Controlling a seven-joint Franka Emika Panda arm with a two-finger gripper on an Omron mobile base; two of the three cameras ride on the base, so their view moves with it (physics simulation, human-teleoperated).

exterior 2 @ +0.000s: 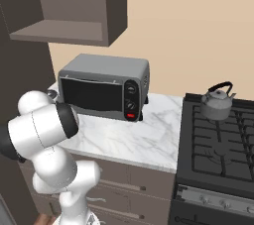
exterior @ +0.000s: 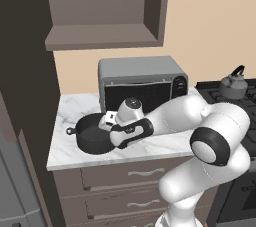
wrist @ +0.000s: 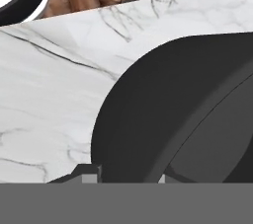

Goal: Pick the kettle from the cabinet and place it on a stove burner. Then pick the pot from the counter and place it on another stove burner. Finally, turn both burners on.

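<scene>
The dark grey pot point(exterior: 90, 138) sits on the left part of the white marble counter point(exterior: 75, 106). My gripper point(exterior: 106, 122) is down at its right rim. In the hand view the pot's wall point(wrist: 163, 109) runs between the two fingertips point(wrist: 86, 172), and the gripper point(wrist: 126, 176) is shut on that rim. The counter point(wrist: 49, 85) lies beside the pot. The grey kettle point(exterior: 233, 86) stands upright on a back burner of the black stove point(exterior: 215, 93). From the right I see the kettle point(exterior 2: 217, 104) on the stove point(exterior 2: 218, 144), at its rear left grate. The brown cabinet point(exterior: 100, 11) hangs above.
A grey toaster oven point(exterior: 142, 83) stands at the back of the counter just behind the pot and my forearm, also seen as the toaster oven point(exterior 2: 104, 86). Brown drawers point(exterior: 140, 173) lie under the slab. A tall dark panel bounds the counter's left side.
</scene>
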